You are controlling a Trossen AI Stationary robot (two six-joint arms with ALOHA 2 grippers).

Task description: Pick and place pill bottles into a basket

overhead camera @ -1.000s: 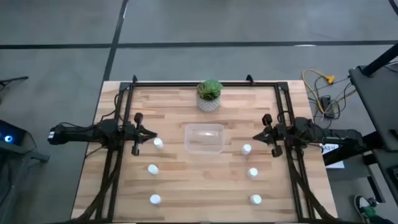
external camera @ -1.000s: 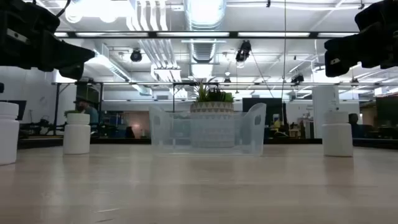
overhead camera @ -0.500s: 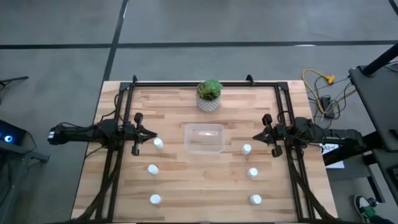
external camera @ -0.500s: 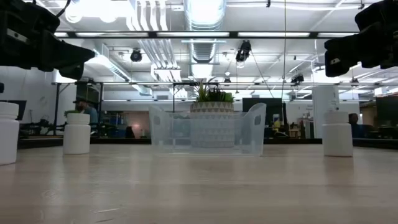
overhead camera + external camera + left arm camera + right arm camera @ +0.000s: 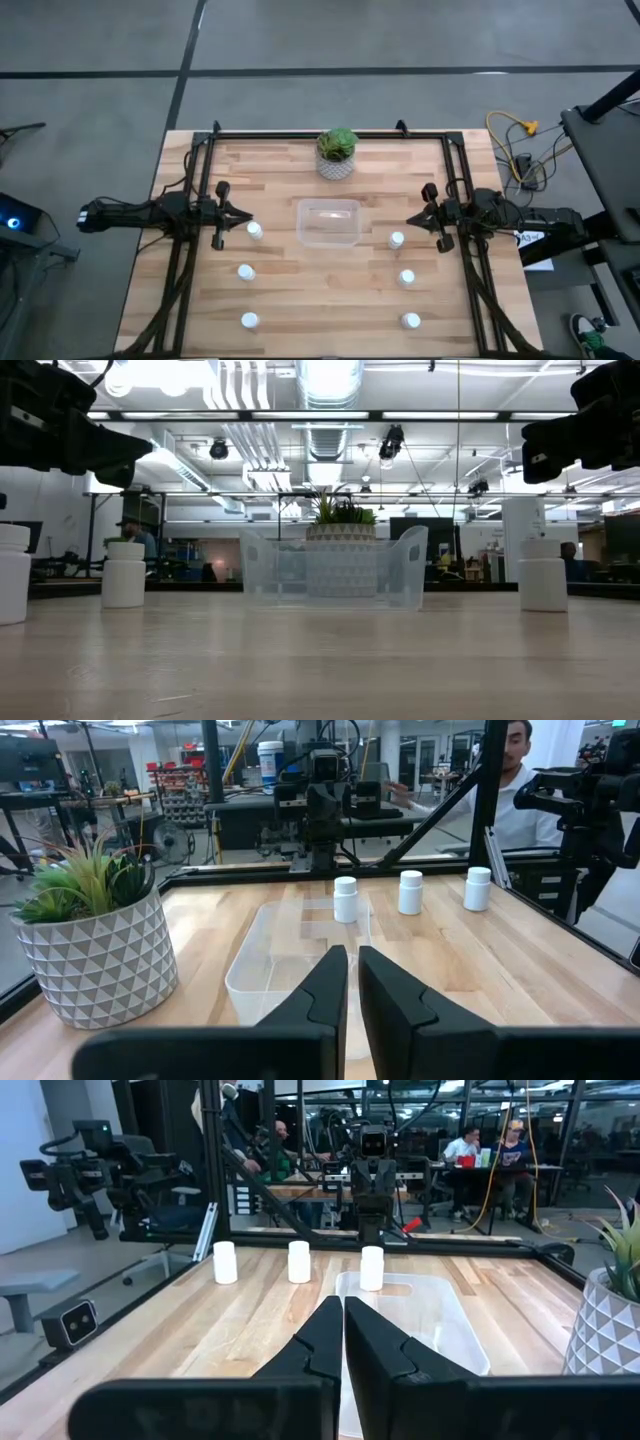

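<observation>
Six small white pill bottles stand upright on the wooden table: three on the left and three on the right. The clear tray sits between them at the table's middle, with nothing in it. My left gripper hovers shut left of the tray, pointing at it, just beyond the farthest left bottle. My right gripper hovers shut right of the tray, facing it. The wrist views show the shut fingers pointing toward the tray.
A white patterned pot with a green plant stands at the far edge behind the tray. A black frame runs round the table. People sit and stand in the room beyond the table.
</observation>
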